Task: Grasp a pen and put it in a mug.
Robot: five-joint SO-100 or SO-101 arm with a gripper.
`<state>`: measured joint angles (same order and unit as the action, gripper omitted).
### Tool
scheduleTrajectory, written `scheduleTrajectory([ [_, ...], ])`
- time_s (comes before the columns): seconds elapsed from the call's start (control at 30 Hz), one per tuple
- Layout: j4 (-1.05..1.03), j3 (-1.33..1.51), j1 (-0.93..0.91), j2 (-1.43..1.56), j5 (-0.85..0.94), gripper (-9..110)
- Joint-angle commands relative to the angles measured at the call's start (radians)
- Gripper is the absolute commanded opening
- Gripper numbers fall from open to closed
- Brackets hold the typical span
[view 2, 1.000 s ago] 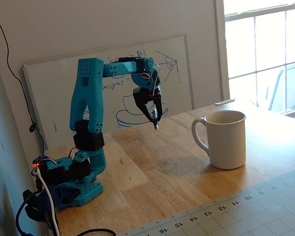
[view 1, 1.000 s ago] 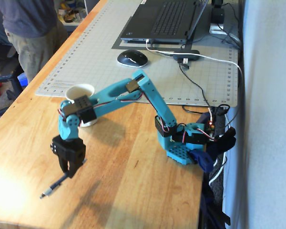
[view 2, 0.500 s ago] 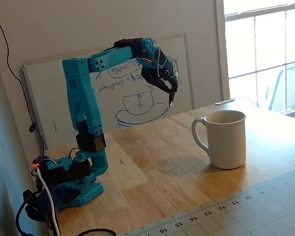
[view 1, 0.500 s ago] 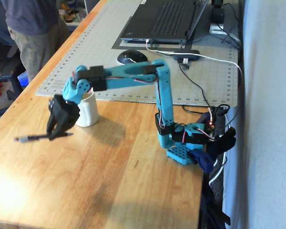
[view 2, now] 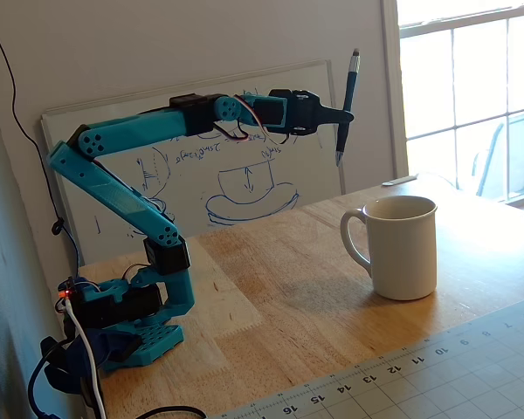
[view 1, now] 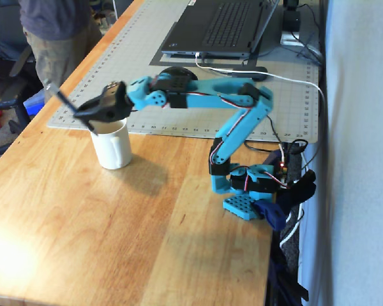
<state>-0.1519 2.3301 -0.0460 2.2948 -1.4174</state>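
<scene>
The grasp was done: the gripper point(view 2: 342, 113) was clamped on the pen point(view 2: 347, 106), which stood nearly upright in the air, silver-banded end uppermost, above and to the left of the mug point(view 2: 403, 247) as that fixed view showed it. In the other fixed view the gripper point(view 1: 83, 113) seemed to sit just over the mug point(view 1: 112, 144) rim, though blur made that uncertain. The lowering and release into the mug were left

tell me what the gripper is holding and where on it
The gripper holds the pen near the middle of its barrel, nearly upright, silver-banded end up.
</scene>
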Motion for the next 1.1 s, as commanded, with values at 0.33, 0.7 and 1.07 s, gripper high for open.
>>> scheduleTrajectory([
  [0.33, 0.472, 0.374, -0.114, 0.236, -0.003, 2],
  [0.7, 0.545, 0.376, -0.236, 0.087, 0.000, 2],
  [1.07, 0.571, 0.245, -0.239, -0.120, 0.000, 2],
])
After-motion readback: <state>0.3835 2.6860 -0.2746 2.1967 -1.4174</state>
